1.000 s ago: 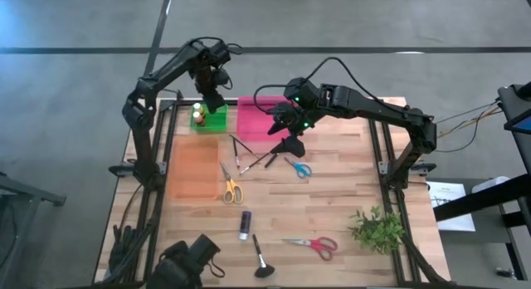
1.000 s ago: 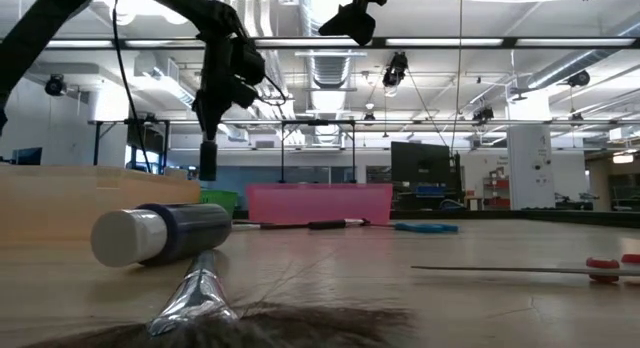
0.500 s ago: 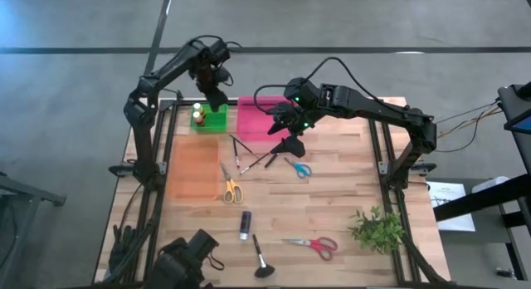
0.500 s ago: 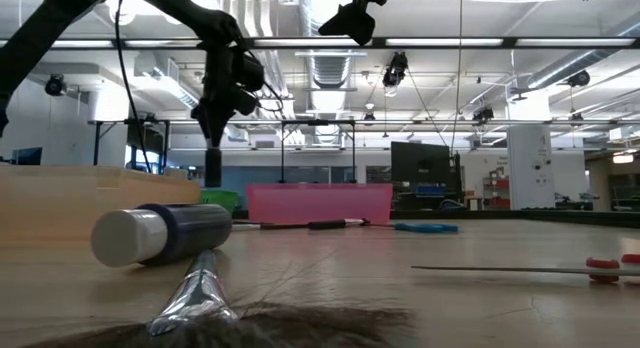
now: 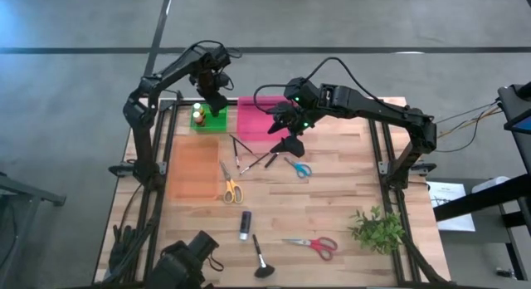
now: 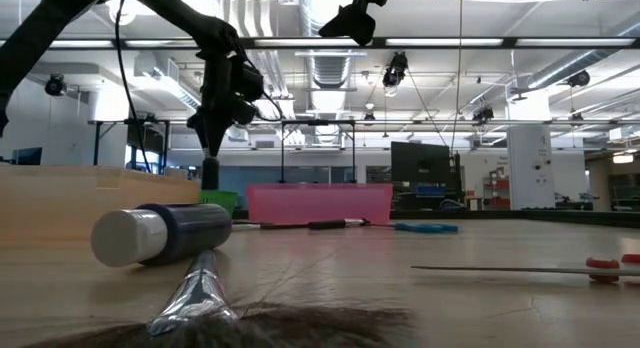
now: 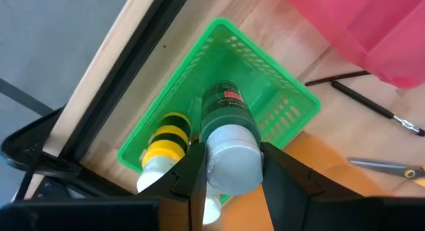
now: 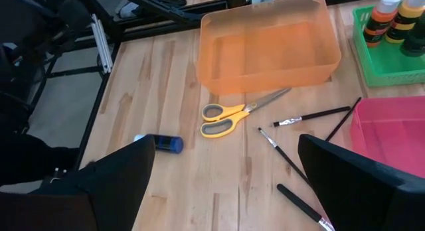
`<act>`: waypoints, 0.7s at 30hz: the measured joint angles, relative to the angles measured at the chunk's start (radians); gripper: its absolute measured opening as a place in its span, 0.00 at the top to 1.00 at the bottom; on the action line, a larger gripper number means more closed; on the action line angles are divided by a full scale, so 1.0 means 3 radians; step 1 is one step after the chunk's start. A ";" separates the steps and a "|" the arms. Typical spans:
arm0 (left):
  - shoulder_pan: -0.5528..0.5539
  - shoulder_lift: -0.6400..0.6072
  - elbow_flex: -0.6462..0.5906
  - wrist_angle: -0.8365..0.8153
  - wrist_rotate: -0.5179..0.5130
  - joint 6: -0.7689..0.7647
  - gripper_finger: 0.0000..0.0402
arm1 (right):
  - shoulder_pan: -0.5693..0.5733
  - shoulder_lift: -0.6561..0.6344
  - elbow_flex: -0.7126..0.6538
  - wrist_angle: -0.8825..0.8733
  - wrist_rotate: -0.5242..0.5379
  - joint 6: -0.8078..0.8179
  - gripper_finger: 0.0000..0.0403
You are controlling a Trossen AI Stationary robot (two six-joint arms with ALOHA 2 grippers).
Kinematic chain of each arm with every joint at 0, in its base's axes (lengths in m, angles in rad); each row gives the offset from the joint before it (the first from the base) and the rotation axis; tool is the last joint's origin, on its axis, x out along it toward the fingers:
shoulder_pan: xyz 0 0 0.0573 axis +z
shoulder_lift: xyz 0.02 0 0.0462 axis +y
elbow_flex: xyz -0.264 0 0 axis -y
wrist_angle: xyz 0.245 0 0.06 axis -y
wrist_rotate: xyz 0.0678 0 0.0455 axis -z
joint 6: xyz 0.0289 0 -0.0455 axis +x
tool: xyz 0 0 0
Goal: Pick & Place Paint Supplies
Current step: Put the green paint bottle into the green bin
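My left gripper [image 5: 215, 99] is shut on a green paint bottle [image 7: 224, 128] with a pale cap and hangs over the green basket [image 7: 279, 101] at the table's far left. In the basket stand an orange bottle and a yellow-banded bottle [image 7: 167, 139]. My right gripper [image 5: 288, 136] hovers open above the near edge of the pink bin [image 5: 255, 120], touching nothing. On the wood lie four slim brushes [image 5: 241, 153], blue scissors [image 5: 298, 167], yellow scissors [image 5: 231, 188], a dark bottle [image 5: 245, 224] on its side, a wide brush [image 5: 261, 261] and red scissors [image 5: 314, 244]. My left gripper pinches the green bottle between its two fingers at the top end, by the pale cap [image 7: 231, 166]. The fingers [image 7: 191, 181] point down from above. The bottle [image 6: 210, 173] hangs upright below them, bottom end down, over the basket and clear of the table.
An orange bin [image 5: 195, 167] stands near the table's left edge, in front of the basket. A green leafy sprig [image 5: 377, 229] lies at the near right. Bare wood shows in the middle and on the right of the table.
My left gripper has come down toward the green basket with the green bottle, which stays upright in the hold. The wrist has rolled slightly. My right arm has kept still.
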 joint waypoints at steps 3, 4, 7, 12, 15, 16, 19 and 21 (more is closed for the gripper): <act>0.0003 0.0000 -0.0062 0.0060 0.0000 0.0000 0.71 | 0.0000 0.0000 0.0000 0.0001 0.0001 0.0001 0.09; 0.0003 0.0000 -0.0076 0.0088 0.0000 -0.0001 0.71 | 0.0000 0.0000 0.0000 0.0001 0.0001 0.0001 0.09; 0.0014 -0.0003 -0.0099 0.0161 0.0002 -0.0021 0.71 | 0.0000 0.0000 0.0000 0.0001 0.0005 0.0006 0.09; 0.0046 -0.0004 -0.0099 0.0221 0.0050 -0.0043 0.71 | 0.0000 0.0000 0.0000 0.0004 0.0007 0.0029 0.09; 0.0068 -0.0004 -0.0099 0.0240 0.0062 -0.0078 0.71 | 0.0000 0.0000 0.0000 0.0018 0.0009 0.0042 0.09; 0.0077 -0.0004 -0.0099 0.0245 0.0062 -0.0088 0.71 | 0.0000 0.0000 0.0000 0.0018 0.0013 0.0042 0.09; 0.0098 -0.0004 -0.0099 0.0246 0.0062 -0.0111 0.71 | 0.0000 0.0000 0.0000 0.0021 0.0045 0.0042 0.09; 0.0103 -0.0004 -0.0099 0.0246 0.0062 -0.0119 0.71 | 0.0000 0.0001 0.0000 0.0026 0.0087 0.0043 0.09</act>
